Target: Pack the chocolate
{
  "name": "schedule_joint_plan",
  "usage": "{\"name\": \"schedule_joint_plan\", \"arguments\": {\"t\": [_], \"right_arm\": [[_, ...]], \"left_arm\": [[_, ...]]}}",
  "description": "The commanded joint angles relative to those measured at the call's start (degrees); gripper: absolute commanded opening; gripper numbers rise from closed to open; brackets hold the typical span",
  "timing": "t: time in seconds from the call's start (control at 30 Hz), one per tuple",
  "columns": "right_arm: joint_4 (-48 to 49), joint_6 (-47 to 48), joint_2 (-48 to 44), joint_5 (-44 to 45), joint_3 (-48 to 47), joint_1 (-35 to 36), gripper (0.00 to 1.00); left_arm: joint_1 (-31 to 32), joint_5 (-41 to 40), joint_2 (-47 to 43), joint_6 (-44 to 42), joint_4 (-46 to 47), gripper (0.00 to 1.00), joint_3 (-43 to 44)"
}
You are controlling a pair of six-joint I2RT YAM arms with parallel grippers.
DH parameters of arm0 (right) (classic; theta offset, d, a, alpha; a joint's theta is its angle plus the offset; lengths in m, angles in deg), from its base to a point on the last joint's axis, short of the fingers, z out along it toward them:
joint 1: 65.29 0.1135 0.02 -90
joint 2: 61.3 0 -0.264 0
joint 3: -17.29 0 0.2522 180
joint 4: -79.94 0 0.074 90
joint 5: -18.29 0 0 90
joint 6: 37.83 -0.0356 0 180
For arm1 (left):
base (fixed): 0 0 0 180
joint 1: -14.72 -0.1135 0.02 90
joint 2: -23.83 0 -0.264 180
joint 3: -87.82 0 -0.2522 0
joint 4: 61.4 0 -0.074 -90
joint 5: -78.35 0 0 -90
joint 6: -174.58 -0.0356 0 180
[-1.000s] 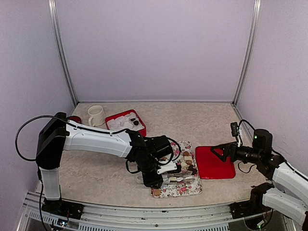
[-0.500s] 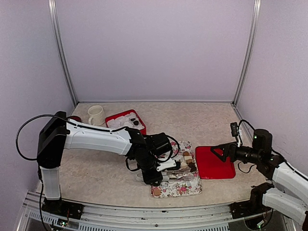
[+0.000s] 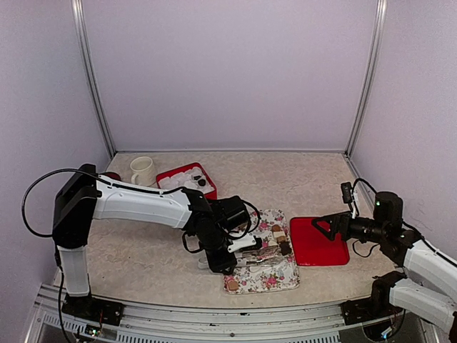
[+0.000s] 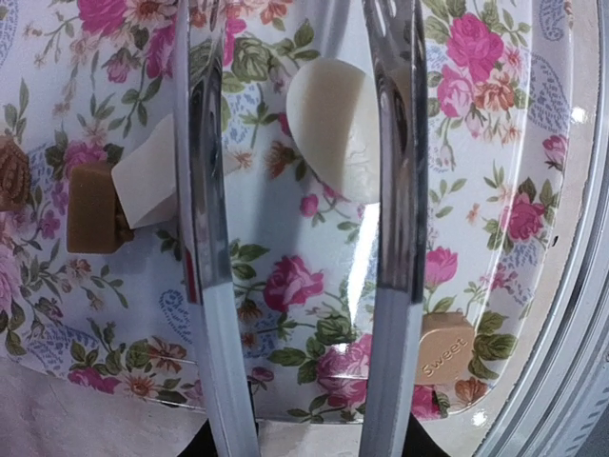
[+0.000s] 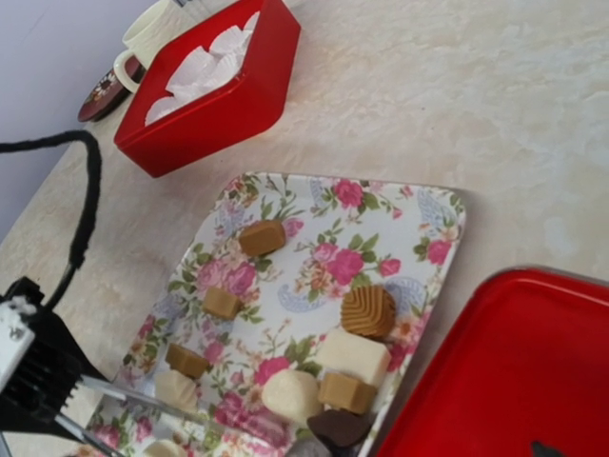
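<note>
Pulled back toward the floral tray's (image 3: 275, 286) left edge, tongs (image 4: 205, 238) clenched in the left gripper (image 3: 235, 251). Now straddling a cream-white chocolate (image 4: 333, 129), not yet pinching, so pickup looks close. Crowded by a white piece (image 4: 143, 186) and tan cube (image 4: 90, 219) beside one blade. Holding nothing in the right gripper (image 3: 323, 226), spread wide above the red lid (image 3: 321, 249). Far to carry: red box (image 3: 187, 180), table's (image 3: 285, 179) far-left corner.

Top view: the tray (image 3: 282, 279) lies low at centre, chocolates (image 3: 277, 233) on it, tongs (image 4: 205, 238) over its lower part. The lid (image 3: 321, 246) lies just right. Upper left sits the box (image 3: 211, 193), with the mug (image 3: 143, 171) left of it.
</note>
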Motion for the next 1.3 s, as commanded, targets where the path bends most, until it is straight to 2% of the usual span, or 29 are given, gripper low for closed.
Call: {"name": "schedule_joint_plan", "arguments": {"t": [0.0, 1.27], "right_arm": [[0.9, 0.7, 0.4, 0.1, -1.4, -0.9, 1.00], [1.4, 0.9, 0.9, 0.1, -1.1, -0.9, 1.00]], "left_arm": [[-0.8, 0.3, -2.4, -0.1, 1.3, 0.38, -0.5], [0.9, 1.5, 4.8, -1.9, -0.3, 0.40, 8.7]]}}
